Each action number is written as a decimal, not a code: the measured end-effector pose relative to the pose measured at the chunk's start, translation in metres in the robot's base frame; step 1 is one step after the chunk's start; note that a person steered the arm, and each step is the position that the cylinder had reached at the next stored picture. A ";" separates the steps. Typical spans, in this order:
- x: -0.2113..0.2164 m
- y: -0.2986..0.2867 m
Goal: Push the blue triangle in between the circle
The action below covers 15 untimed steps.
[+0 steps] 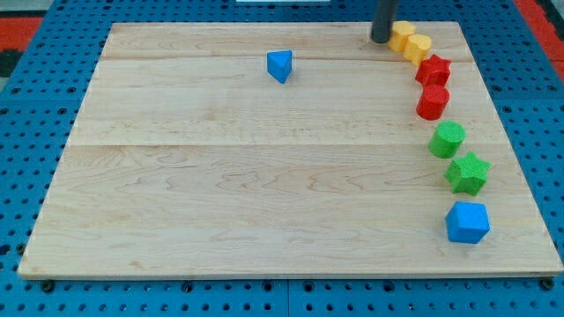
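Rod is cut off by the view's top edge, so only its lower bit shows, w/ my tip down on the board just left of the first yellow block, touching or not I can't tell. That yellow block's shape is too small & partly tucked behind the rod to make out, and the 2nd yellow block beside it is equally vague. Board's near edge sits almost at the view's bottom, the blue pegboard around it cut off on all sides

Triangle block lies left of my tip.
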<state>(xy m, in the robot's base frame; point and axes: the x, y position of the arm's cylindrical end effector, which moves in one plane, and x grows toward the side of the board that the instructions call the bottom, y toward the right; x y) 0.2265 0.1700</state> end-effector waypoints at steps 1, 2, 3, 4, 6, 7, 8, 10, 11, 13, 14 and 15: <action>-0.003 0.020; -0.003 -0.037; -0.001 -0.128; -0.012 -0.184; 0.031 -0.211; 0.047 -0.198; 0.084 -0.159; 0.120 -0.182; 0.126 -0.153; 0.128 -0.111; 0.151 -0.084; 0.168 -0.067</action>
<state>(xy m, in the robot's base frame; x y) 0.3943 0.1026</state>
